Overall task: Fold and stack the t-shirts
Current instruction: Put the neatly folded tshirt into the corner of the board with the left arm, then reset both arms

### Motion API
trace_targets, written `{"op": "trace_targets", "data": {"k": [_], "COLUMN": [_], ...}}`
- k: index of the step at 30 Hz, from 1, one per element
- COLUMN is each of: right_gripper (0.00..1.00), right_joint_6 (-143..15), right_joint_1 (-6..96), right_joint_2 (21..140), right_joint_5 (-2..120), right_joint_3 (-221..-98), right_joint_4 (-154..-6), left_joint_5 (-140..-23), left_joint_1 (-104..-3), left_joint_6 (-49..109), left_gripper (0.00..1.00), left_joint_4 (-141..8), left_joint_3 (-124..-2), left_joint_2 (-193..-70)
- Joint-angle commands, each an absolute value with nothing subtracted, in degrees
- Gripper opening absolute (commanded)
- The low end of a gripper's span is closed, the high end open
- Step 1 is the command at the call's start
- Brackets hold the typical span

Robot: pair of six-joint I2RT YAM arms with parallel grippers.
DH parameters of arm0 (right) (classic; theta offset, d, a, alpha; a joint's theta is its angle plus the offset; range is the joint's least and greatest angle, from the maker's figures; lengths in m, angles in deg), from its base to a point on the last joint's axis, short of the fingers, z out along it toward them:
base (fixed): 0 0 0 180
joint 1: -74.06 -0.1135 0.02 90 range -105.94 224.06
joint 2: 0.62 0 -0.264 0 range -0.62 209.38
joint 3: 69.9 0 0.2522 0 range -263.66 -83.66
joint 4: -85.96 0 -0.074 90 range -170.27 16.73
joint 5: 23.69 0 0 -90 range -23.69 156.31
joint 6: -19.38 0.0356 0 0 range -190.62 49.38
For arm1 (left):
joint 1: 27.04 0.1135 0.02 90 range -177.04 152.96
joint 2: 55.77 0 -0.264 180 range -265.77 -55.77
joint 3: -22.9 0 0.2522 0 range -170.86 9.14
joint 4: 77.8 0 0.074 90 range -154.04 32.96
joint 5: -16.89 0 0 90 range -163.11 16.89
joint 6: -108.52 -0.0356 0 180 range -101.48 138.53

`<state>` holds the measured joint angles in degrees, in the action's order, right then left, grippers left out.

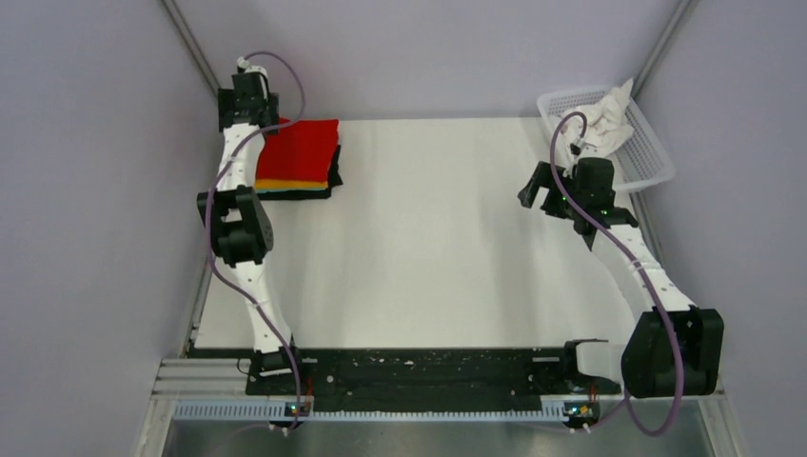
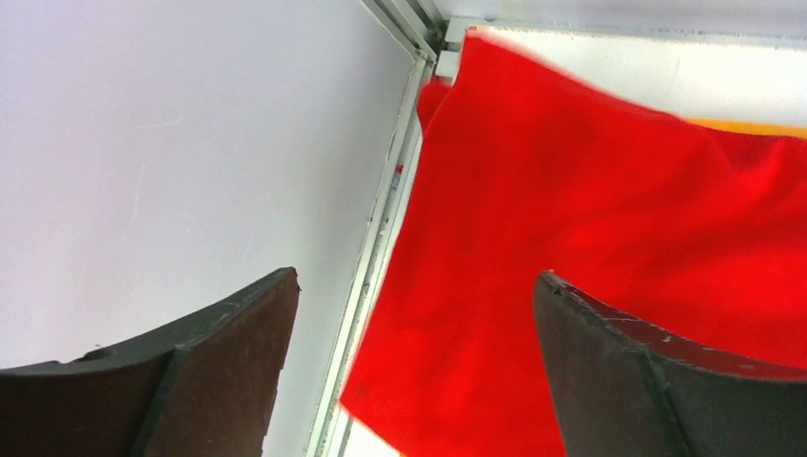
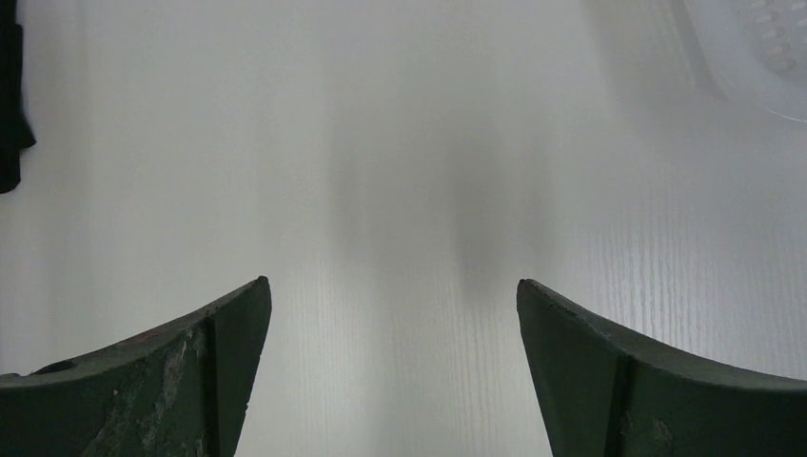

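A stack of folded t-shirts [image 1: 298, 160] lies at the table's far left: red on top, then orange, teal and black edges below. The red shirt [image 2: 609, 248] fills much of the right half of the left wrist view, with an orange edge [image 2: 752, 128] beyond it. My left gripper [image 1: 249, 100] is open and empty, above the stack's far left corner by the wall. A crumpled white t-shirt [image 1: 606, 119] sits in the white mesh basket [image 1: 647, 157] at the far right. My right gripper [image 1: 552, 195] is open and empty above bare table, just left of the basket.
Grey walls close the left, right and far sides. A metal rail [image 2: 376, 248] runs along the table's left edge. The basket's rim [image 3: 752, 57] shows at the right wrist view's top right. A black strip [image 1: 428, 367] lines the near edge.
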<state>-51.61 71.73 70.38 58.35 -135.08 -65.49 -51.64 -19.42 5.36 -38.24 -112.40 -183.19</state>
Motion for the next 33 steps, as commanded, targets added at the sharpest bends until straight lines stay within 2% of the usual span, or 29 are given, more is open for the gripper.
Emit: {"op": "trace_targets", "data": {"k": [1, 4, 12, 16, 24, 26, 29, 33], "right_gripper": [0.99, 0.99, 0.99, 0.99, 0.99, 0.99, 0.99, 0.99], "right_joint_6": [-52.5, -52.4, -50.9, -48.4, -47.5, -47.2, -46.8, -45.7], "right_joint_1": [72.0, 72.0, 72.0, 72.0, 72.0, 72.0, 72.0, 72.0], "right_joint_2": [69.8, 69.5, 66.8, 64.6, 58.8, 57.0, 54.4, 52.8], "right_joint_5": [59.2, 59.5, 61.6, 60.9, 62.4, 63.2, 64.1, 65.4], "right_joint_3": [-137.8, -137.7, -135.6, -134.3, -128.5, -126.5, -122.9, -119.2], "right_joint_4": [-65.7, -65.9, -67.2, -67.1, -67.7, -68.5, -69.6, -69.9], "left_joint_5": [-49.5, -49.4, -58.0, -66.1, -56.4, -58.3, -61.4, -57.3], "left_joint_1": [-19.7, -19.6, -19.8, -21.6, -36.7, -39.8, -41.6, -44.1], "left_joint_6": [9.2, 14.1, 27.9, 34.9, 48.4, 51.6, 55.2, 56.0], "left_gripper": [0.99, 0.99, 0.99, 0.99, 0.99, 0.99, 0.99, 0.99], "left_joint_4": [-43.4, -43.4, -39.3, -44.4, -54.6, -59.4, -56.6, -53.7], "left_joint_3": [-112.7, -112.2, -104.9, -90.8, -49.7, -39.3, -32.9, -28.8], "left_joint_2": [-180.7, -177.7, -165.7, -155.1, -126.2, -120.6, -115.0, -109.6]}}
